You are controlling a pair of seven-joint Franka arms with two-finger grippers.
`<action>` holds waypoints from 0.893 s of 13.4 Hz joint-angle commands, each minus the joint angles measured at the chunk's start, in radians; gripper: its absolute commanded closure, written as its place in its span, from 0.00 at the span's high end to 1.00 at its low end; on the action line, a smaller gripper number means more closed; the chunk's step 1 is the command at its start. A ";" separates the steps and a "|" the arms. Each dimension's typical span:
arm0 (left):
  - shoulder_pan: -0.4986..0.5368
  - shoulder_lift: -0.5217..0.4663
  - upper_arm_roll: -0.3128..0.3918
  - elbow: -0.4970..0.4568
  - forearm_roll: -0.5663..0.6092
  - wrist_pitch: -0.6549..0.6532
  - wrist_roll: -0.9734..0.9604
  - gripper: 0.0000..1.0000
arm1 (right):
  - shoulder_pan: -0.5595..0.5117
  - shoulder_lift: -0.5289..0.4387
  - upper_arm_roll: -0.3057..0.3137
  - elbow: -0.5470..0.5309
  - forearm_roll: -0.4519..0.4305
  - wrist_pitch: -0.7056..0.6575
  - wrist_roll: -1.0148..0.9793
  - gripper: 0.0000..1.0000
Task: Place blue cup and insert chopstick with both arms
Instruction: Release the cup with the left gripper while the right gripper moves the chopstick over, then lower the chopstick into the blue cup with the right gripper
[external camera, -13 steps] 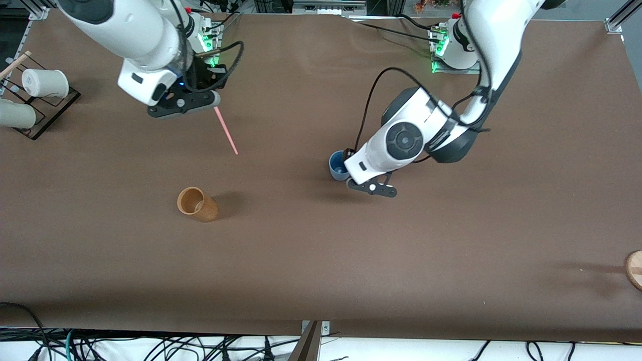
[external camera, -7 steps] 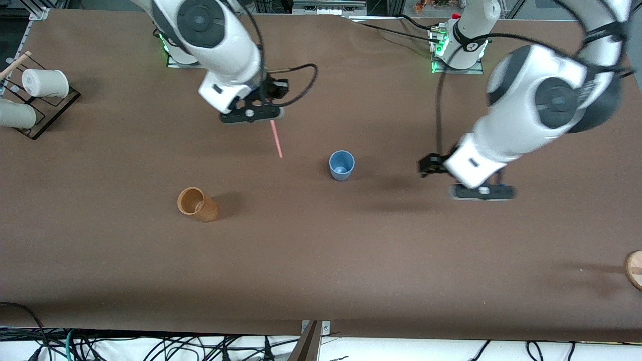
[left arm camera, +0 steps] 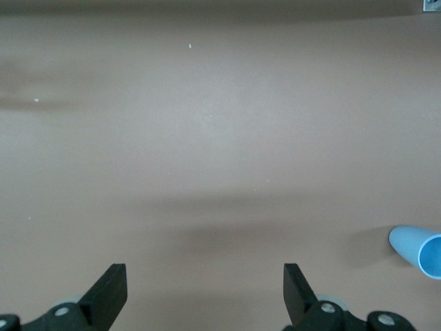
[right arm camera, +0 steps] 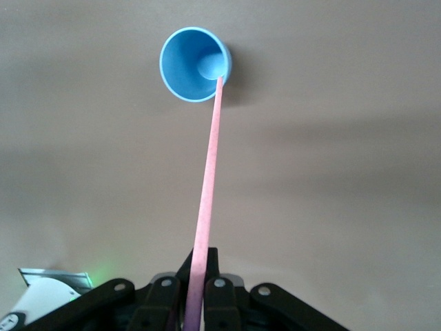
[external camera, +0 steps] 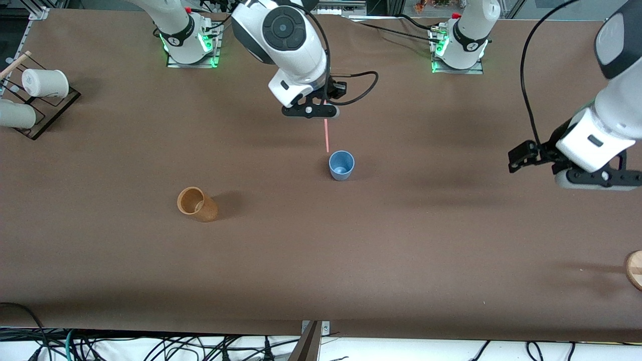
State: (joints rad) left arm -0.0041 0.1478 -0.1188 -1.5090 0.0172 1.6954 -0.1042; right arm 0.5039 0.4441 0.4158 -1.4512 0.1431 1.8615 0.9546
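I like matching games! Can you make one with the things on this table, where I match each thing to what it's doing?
Things:
1. blue cup
2. chopstick
3. tan cup
4. left gripper

States:
A. open, holding nothing
B. pinched in the right gripper, tip by the blue rim
C. standing upright at the table's middle
D. standing toward the right arm's end, nearer the front camera

Pairs: 1-C, 2-B, 3-D, 4-A

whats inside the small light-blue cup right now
Nothing: the small light-blue tapered cup shows only its bare blue bottom. The thin pale-pink chopstick, held by the right gripper, points toward its rim but is not in yet.
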 commanded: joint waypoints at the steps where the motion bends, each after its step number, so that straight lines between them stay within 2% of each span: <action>1: -0.008 -0.193 0.016 -0.265 -0.011 0.093 0.029 1.00 | 0.031 0.054 0.001 0.032 -0.002 0.039 0.052 0.00; 4: -0.010 -0.206 0.008 -0.254 0.000 0.066 0.023 1.00 | 0.041 0.068 0.001 0.026 -0.017 0.062 0.055 0.00; 6: -0.011 -0.192 0.007 -0.209 0.000 -0.011 0.017 1.00 | 0.039 0.071 0.001 0.026 -0.017 0.064 0.053 0.00; 12: -0.007 -0.188 0.007 -0.200 -0.010 -0.049 0.012 1.00 | 0.039 0.122 0.001 0.026 -0.050 0.111 0.052 0.00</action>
State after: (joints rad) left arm -0.0096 -0.0382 -0.1175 -1.7268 0.0172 1.6813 -0.1039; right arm 0.5385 0.5319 0.4132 -1.4509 0.1189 1.9609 0.9865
